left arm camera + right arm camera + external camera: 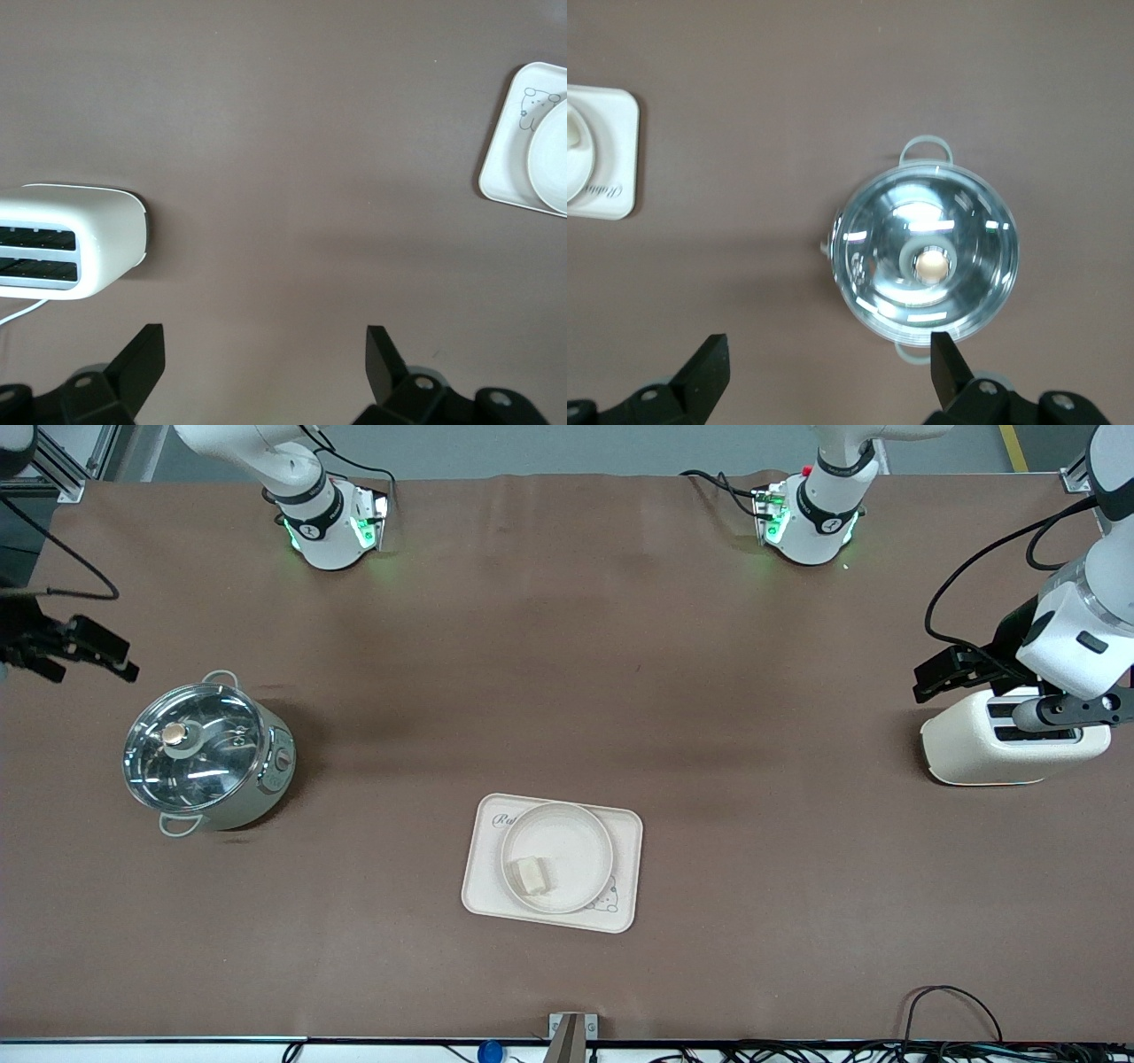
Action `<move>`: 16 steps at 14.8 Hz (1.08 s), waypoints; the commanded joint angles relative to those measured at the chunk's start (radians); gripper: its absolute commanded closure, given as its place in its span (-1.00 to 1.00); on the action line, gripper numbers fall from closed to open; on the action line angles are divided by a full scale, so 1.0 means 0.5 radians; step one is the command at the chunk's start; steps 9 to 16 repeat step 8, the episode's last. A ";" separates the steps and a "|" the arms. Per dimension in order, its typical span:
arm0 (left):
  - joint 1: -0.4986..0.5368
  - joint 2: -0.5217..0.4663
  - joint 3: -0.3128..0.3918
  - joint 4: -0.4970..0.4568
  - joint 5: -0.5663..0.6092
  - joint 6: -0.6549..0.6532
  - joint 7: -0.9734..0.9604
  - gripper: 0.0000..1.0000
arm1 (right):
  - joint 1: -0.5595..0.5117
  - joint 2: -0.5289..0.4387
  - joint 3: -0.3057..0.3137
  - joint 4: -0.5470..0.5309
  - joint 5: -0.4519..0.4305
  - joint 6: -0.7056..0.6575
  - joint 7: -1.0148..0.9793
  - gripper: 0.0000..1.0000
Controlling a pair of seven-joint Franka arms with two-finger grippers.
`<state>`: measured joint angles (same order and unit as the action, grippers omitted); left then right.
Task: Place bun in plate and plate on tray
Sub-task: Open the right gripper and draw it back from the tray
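Observation:
The cream rabbit-printed tray (485, 890) lies near the front-camera edge of the table, about midway along it. The round cream-white plate (580, 846) sits on the tray. The small cream-white bun (532, 874) lies in the plate, close to its rim. My left gripper (952, 673) is open and empty, up in the air beside the toaster. My right gripper (84, 657) is open and empty, up over the table's edge near the pot. The left wrist view shows its open gripper (263, 354), a tray corner (505, 173) and the plate's edge (554, 159). The right wrist view shows its open gripper (830, 359) and a tray corner (616, 181).
A white toaster (1010, 748) stands at the left arm's end of the table and shows in the left wrist view (71, 235). A steel pot with a glass lid (208, 755) stands at the right arm's end and shows in the right wrist view (926, 261).

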<state>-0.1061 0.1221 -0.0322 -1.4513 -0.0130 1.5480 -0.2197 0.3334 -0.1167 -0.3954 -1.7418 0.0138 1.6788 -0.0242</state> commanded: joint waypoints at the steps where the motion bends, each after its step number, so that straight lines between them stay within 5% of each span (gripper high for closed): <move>1: -0.009 0.017 -0.006 0.040 0.054 0.000 0.001 -1.00 | 0.030 -0.080 0.024 -0.088 -0.058 0.005 0.088 -1.00; 16: 0.022 0.010 -0.003 0.049 0.051 0.000 0.040 -1.00 | 0.131 -0.055 0.033 0.032 -0.144 -0.007 0.079 -1.00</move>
